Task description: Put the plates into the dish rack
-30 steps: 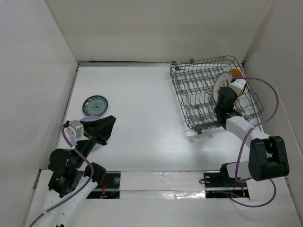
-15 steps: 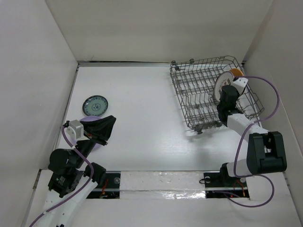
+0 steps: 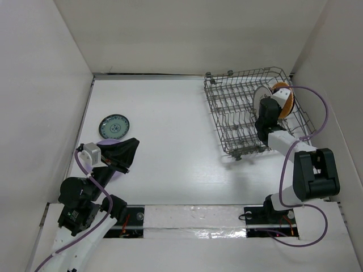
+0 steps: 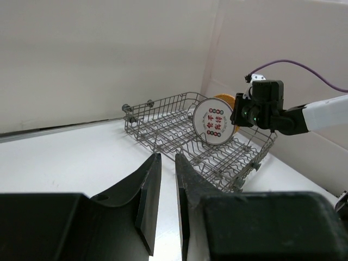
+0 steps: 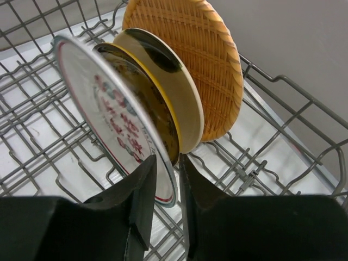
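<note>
Well, from above: right gripper [image 3: 266,110] deep in the dish rack [image 3: 227,96], teal plate [image 3: 114,126] on the table [image 3: 170,141]. Left wrist: left gripper [image 4: 168,163] barely open, empty. Right wrist: jaws a crack apart round the white plate's [image 5: 144,106] rim, grip unclear. Probably releasing; next, back out cleanly.

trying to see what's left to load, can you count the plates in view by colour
white plate with red marks: 1
dark yellow plate: 1
orange-tan plate: 1
teal plate: 1
cream plate: 1
purple plate: 1
total: 6
</note>
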Tool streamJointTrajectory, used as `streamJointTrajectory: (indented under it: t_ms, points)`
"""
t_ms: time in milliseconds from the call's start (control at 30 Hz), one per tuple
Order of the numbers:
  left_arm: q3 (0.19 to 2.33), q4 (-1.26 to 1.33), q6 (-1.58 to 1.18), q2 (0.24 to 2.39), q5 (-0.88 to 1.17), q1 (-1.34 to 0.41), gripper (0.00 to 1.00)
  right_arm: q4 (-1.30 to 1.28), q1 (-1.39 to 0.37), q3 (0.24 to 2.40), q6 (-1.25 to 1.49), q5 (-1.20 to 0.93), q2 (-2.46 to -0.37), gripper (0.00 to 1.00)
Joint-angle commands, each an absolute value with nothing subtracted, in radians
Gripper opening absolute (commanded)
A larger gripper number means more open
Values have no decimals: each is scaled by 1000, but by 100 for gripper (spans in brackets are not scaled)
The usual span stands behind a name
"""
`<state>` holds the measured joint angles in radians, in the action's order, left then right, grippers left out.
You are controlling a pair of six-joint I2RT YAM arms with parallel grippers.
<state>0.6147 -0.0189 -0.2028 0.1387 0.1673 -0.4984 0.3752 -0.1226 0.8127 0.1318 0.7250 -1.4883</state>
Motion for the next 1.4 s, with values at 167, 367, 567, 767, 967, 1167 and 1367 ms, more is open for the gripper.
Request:
streamJointTrajectory:
  t_ms: [167, 367, 567, 767, 967, 1167, 1367]
  points:
    - [615, 29, -206, 173, 155, -506, 15, 414, -158, 894, 159, 721, -1467, 36]
    - [617, 25, -204, 187, 138, -506, 15, 347, -204, 940, 227, 733, -1379, 54]
    - [615, 25, -202, 204, 118, -506, 14, 347, -353, 983, 324, 559, -1370, 57]
    - [615, 17, -202, 264, 110, -506, 1, 362, -580, 1177, 425, 372, -1641, 35]
    - [612, 15, -198, 275, 58, -506, 0, 350, -733, 1471, 506, 190, -2014, 6]
    - [611, 17, -195, 317, 44, -506, 0, 316, -825, 1819, 678, 75, -2344, 44]
    - [615, 21, -193, 371, 72, -506, 3, 203, -834, 2216, 889, -72, -2655, 60]
